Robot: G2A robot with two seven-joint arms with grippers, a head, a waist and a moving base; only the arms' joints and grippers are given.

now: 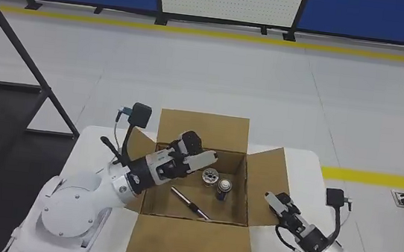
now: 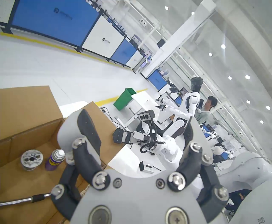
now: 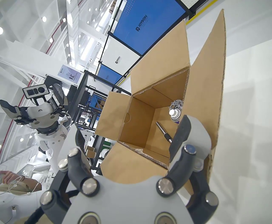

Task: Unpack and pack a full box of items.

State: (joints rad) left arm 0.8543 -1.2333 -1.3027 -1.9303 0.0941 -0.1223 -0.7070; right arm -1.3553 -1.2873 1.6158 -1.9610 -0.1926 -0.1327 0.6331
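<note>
Two pincers hang spread and empty at an open cardboard box [image 1: 204, 130] on the white worktop [image 1: 305, 175]. Nearest, the right pincer [image 1: 277, 201] has its fingers over the box's right flap. On the box floor a metal rod with a black grip [image 1: 189, 203] lies closest. Beyond it a purple spray can [image 1: 222, 190] stands upright, with a round metal hub [image 1: 210, 176] just beside it. The left pincer [image 1: 201, 150] hovers over the box's far left part.

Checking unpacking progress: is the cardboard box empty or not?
Not empty: a spray can, a metal disc and a metal rod sit on the floor of the box.
</note>
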